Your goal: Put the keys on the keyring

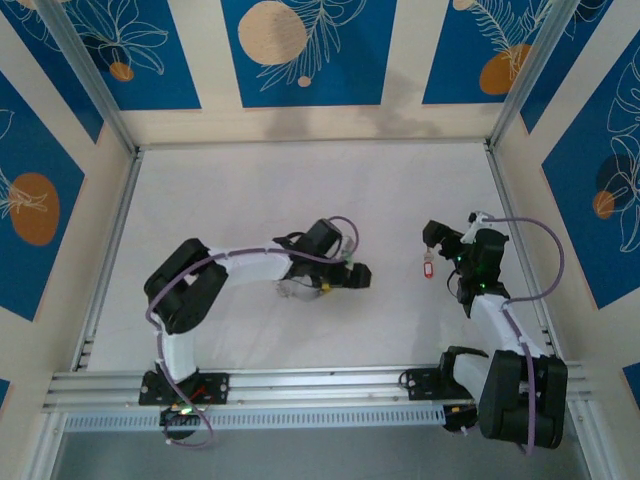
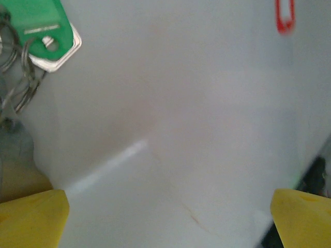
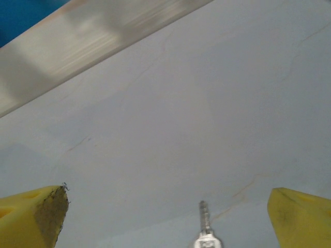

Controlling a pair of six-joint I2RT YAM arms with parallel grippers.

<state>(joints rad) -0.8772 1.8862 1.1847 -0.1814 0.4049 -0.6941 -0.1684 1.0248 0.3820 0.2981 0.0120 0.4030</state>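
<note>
On the white table point(image 1: 300, 190), between the two arms, lay a key with a red tag point(image 1: 428, 268), just beside the right pincer point(image 1: 434, 240). That pincer stood wide open and held nothing. In its wrist view a thin silver key blade point(image 3: 205, 227) poked up between its yellow fingers point(image 3: 36, 217). The left pincer point(image 2: 168, 212) was wide open and empty too. Close by it sat the keyring point(image 2: 15, 72), made of shiny wire loops, with a green-tag key point(image 2: 44, 23) touching it. I could not tell if that key was already threaded on.

The keys looked tiny, flat and very light. The metal looked hard and smooth, so it would likely slip. It also lay so flat on the table that it would be hard to get under. The plastic tag was thicker and less slick, so that seemed the best place to pinch. The ring looked stiff and a bit springy, and it should probably be held by its edge.
</note>
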